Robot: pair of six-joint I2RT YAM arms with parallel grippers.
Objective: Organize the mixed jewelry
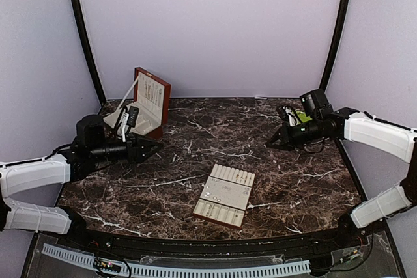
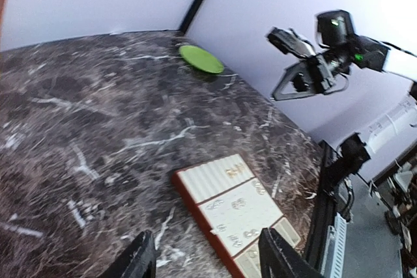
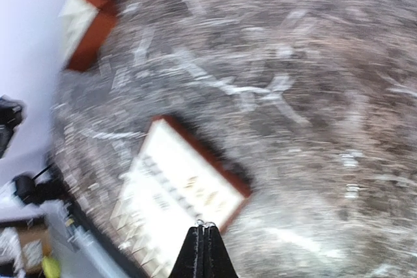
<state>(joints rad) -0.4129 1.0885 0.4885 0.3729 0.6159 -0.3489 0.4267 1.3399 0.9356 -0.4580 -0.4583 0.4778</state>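
Observation:
The cream slotted tray (image 1: 232, 176) in its red-brown base lies flat at the table's front centre. Several tiny silvery jewelry pieces (image 2: 235, 204) lie on its flat middle section, and a gold-toned piece (image 2: 236, 171) rests on the ribbed part. My left gripper (image 1: 154, 148) is open and empty, hovering left of the tray; its fingers (image 2: 139, 260) frame the tray (image 2: 207, 185) in the left wrist view. My right gripper (image 1: 272, 141) is held up to the right of the tray. Its jaws are shut with a tiny silvery piece (image 3: 204, 224) pinched at the tips, above the blurred tray (image 3: 171, 161).
A red-brown wooden box (image 1: 152, 99) stands open at the back left. A green plate (image 2: 201, 58) lies at the back right, mostly hidden behind the right arm in the top view. Purple walls enclose the marble table (image 1: 195, 128).

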